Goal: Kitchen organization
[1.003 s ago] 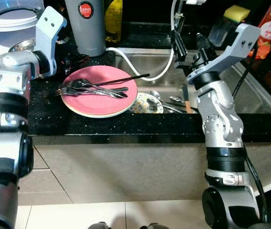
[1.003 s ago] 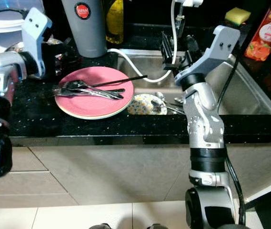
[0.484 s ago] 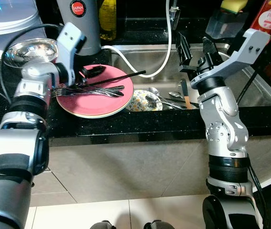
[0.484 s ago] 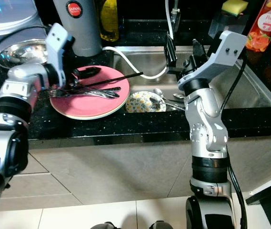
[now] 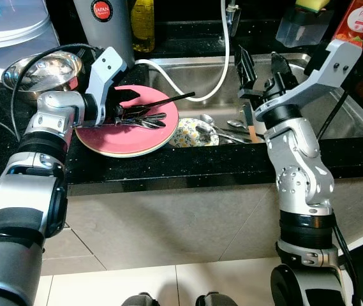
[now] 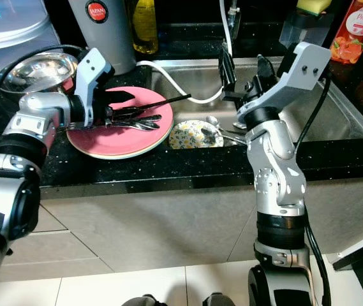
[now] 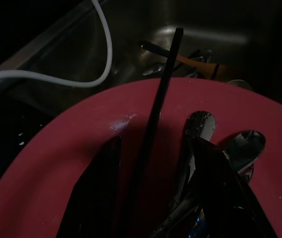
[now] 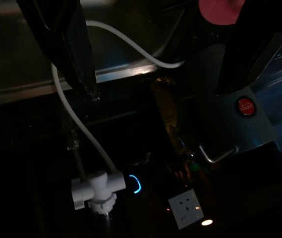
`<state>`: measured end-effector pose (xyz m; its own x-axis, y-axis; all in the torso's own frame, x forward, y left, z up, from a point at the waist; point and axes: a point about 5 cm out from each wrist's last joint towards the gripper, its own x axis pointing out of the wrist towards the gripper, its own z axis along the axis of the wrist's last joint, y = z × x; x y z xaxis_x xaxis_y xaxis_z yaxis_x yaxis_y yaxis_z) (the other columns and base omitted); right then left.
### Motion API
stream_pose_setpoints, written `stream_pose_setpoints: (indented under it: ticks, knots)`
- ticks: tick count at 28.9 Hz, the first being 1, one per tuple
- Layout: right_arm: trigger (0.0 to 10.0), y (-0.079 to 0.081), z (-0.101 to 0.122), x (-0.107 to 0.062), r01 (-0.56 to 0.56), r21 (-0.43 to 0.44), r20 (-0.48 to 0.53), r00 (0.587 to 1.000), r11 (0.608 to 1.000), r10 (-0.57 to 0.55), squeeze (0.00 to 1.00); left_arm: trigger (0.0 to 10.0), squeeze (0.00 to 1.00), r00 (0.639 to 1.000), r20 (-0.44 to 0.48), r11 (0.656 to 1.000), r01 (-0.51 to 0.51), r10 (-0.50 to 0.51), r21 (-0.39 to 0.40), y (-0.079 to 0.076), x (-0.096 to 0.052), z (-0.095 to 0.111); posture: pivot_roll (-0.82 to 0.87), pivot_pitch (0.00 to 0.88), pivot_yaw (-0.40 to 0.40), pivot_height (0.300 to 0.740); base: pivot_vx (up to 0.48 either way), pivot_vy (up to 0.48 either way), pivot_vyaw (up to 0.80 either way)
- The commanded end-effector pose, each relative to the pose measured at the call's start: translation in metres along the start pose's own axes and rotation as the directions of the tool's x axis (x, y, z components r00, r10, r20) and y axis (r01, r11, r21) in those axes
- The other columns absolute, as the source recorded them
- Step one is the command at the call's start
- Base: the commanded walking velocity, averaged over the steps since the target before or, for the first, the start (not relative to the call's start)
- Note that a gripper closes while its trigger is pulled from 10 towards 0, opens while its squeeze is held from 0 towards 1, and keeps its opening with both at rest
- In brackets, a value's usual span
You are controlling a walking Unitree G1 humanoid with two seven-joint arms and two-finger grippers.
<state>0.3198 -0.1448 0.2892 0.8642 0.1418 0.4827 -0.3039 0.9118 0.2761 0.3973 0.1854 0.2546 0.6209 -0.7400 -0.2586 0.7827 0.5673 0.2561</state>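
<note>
A pink plate (image 5: pixel 120 137) lies on the black counter left of the sink. On it rests a pile of steel forks and spoons (image 5: pixel 146 119) and a long black utensil (image 5: pixel 171 99) that sticks out toward the sink. My left gripper (image 5: pixel 129 107) is low over the plate, open, its two black fingers (image 7: pixel 93 198) straddling the black utensil and the cutlery handles. My right gripper (image 5: pixel 262 69) hangs open above the sink with nothing between its fingers (image 8: pixel 66 44).
A floral bowl (image 5: pixel 187 135) and loose cutlery, including an orange-handled knife (image 5: pixel 251 132), lie in the steel sink (image 5: pixel 334 121). A white hose (image 5: pixel 216 86) droops into it. A steel bowl (image 5: pixel 41 69), grey flask (image 5: pixel 104 29) and yellow bottle (image 5: pixel 144 25) stand behind the plate.
My left gripper has come in from the counter's left and dropped onto the plate, over the cutlery. The right gripper has barely moved. The camera has shifted a little.
</note>
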Motion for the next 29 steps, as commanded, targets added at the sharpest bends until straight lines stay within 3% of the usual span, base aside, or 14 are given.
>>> stream_pose_setpoints:
  ticks: [1,4,10,11,12,15,16,18,29]
  knots:
    - [10.0,-0.001,0.000,-0.003,0.008,0.000,-0.009,1.000,1.000,-0.008,0.00,10.0,0.00,0.999,-0.024,1.000,-0.022,0.022,-0.005,0.006,-0.010,-0.003,0.00,0.141,0.034,0.740,0.000,0.000,0.00]
    - [10.0,-0.002,0.001,-0.004,0.012,-0.003,-0.012,1.000,1.000,-0.012,0.00,10.0,0.00,0.999,-0.024,0.999,-0.035,0.035,-0.022,0.008,-0.012,-0.004,0.00,0.146,0.034,0.740,0.000,0.000,0.00]
    - [10.0,-0.003,0.002,-0.005,0.018,-0.006,-0.017,1.000,1.000,-0.018,0.00,9.1,0.00,0.990,-0.039,0.987,-0.136,0.133,-0.085,0.016,-0.019,-0.010,-0.01,0.151,0.034,0.740,0.000,0.000,0.00]
    - [10.0,-0.003,0.002,-0.006,0.020,-0.007,-0.019,1.000,1.000,-0.020,0.00,7.8,0.00,0.988,-0.043,0.982,-0.154,0.150,-0.113,0.017,-0.020,-0.014,-0.01,0.153,0.035,0.740,0.000,0.000,0.00]
    - [10.0,-0.003,0.002,-0.006,0.021,-0.008,-0.020,1.000,1.000,-0.021,0.00,5.9,0.00,0.987,-0.047,0.980,-0.159,0.155,-0.121,0.017,-0.020,-0.015,-0.01,0.153,0.035,0.740,0.000,0.000,0.00]
    - [10.0,-0.003,0.002,-0.006,0.022,-0.008,-0.020,1.000,1.000,-0.022,0.00,5.9,0.00,0.987,-0.054,0.979,-0.156,0.150,-0.130,0.017,-0.020,-0.017,-0.01,0.153,0.035,0.740,0.000,0.000,0.00]
    - [10.0,-0.003,0.002,-0.006,0.023,-0.009,-0.020,1.000,1.000,-0.023,0.00,3.1,0.00,0.988,-0.063,0.981,-0.151,0.144,-0.124,0.016,-0.020,-0.019,-0.02,0.151,0.036,0.740,0.000,0.000,0.00]
    - [10.0,-0.003,0.003,-0.006,0.024,-0.009,-0.020,1.000,1.000,-0.024,0.00,0.0,0.00,0.989,-0.070,0.983,-0.138,0.130,-0.121,0.015,-0.020,-0.021,-0.02,0.148,0.035,0.740,0.000,0.000,0.00]
    - [10.0,-0.002,0.003,-0.004,0.017,-0.007,-0.018,1.000,1.000,-0.017,0.00,0.0,0.00,0.992,-0.079,0.986,-0.106,0.097,-0.127,0.013,-0.020,-0.025,-0.01,0.135,0.032,0.740,0.000,0.000,0.00]
